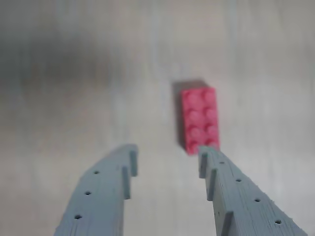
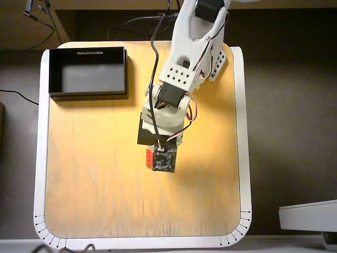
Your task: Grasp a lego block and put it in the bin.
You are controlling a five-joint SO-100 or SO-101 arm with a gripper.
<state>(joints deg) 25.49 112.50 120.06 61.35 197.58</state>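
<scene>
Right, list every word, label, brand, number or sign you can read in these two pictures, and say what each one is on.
No text can be read in either view.
bin: a pale strip on its far wall in the overhead view may be a label; too small to read.
lego block: studs are blurred in the wrist view; no lettering legible.
table: short tick marks at the near corners, no numbers.
gripper: grey jaws with plain holes, no print.

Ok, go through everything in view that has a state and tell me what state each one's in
gripper: open, empty, fingertips just short of the brick.
lego block: flat on the table, studs up, not gripped, nearer the right-hand finger in the wrist view.
bin: upright, empty, at the table's far left corner in the overhead view.
</scene>
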